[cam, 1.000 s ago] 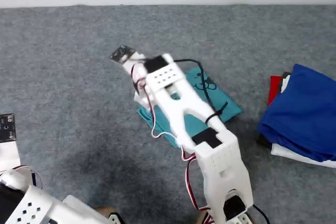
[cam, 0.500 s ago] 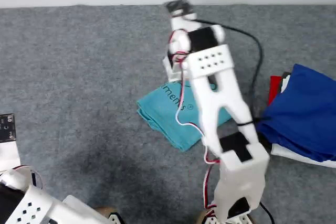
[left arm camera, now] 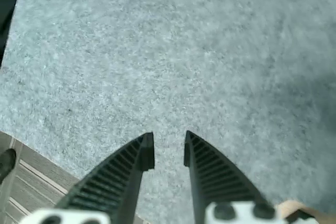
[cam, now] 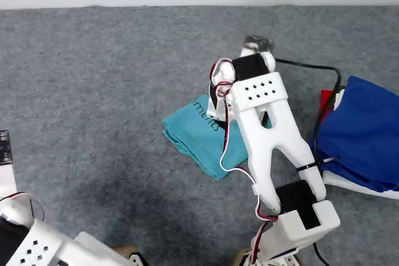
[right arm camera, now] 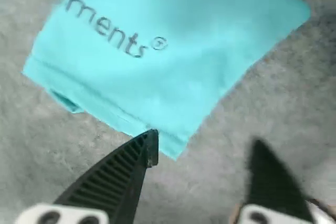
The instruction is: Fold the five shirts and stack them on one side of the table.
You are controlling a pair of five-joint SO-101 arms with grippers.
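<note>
Here's the teal shirt (cam: 193, 132), folded into a flat packet in the middle of the grey table (cam: 93, 79). The right gripper (right arm camera: 205, 156) hangs just above one edge of it, jaws spread wide and holding nothing. Down at the near left, the left gripper (left arm camera: 168, 150) points at bare table, its jaws parted only a crack, nothing between them. This cloth looks light, soft and limp, so I'd expect the fold to slump open if only the top layer is pinched. The better grip is probably the thick folded edge, catching every layer at once, and the rough table may drag on it. Now the count: one teal shirt lying alone, and one pile (cam: 361, 132) at the right edge. The pile shows blue on top, a white layer beneath, a bit of black and a red sliver at its far side, so four are countable there. With the teal one, that makes five.
</note>
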